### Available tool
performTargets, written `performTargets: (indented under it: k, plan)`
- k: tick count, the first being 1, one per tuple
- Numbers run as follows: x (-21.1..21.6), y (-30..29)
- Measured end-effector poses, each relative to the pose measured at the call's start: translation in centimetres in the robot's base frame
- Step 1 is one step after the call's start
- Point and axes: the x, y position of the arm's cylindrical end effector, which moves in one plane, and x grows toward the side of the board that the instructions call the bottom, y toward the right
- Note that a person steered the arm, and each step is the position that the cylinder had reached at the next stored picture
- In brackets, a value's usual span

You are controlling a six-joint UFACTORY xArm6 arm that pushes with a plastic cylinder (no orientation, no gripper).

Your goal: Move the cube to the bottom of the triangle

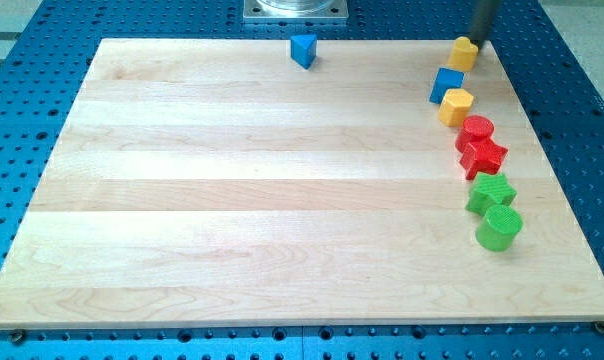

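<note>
My tip (479, 45) stands at the view's top right, just beside a yellow block (464, 53) — it has no fingers. The blue cube (446, 85) lies below; the blue triangle (302, 50) sits well left. No writing shows.

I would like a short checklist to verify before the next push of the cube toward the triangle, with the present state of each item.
1. my tip in view: ok, at the view's top right, beside the upper yellow block.
2. blue cube located: ok, between the two yellow blocks.
3. blue triangle located: ok, alone near the view's top.
4. Tip touching the cube: not ok.
5. Cube free of the lower yellow block: cannot tell.
</note>
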Motion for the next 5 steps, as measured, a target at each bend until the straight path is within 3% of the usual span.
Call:
performTargets:
  k: [1, 2, 5]
  plan:
    - [4.3, 2.4]
    - [10.7, -1.9]
    - [10.3, -12.8]
